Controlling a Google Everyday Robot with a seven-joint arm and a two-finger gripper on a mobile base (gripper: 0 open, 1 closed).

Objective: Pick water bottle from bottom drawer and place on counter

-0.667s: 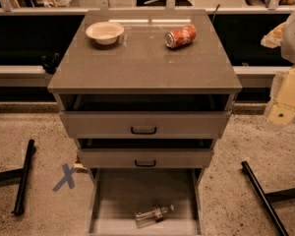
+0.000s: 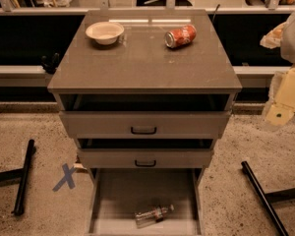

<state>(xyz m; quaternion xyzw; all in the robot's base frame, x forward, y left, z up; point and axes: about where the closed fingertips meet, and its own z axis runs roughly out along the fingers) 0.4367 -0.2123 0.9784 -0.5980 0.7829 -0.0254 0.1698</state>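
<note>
The jaws hang at the far right, beside the worktop [image 2: 137, 63]; they are fully open. Low to their left, the water bottle [image 2: 154, 215] lies in the open bottom drawer [image 2: 132, 191].

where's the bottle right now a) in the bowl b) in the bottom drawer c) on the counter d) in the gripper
b: the bottle lies on its side on the bottom drawer floor; the gripper is off at the right edge, apart from it.

Pale arm [image 2: 293, 82] at far right, partly cropped, end effector [image 2: 279, 114] seemingly pointing down, held mid-height
</note>
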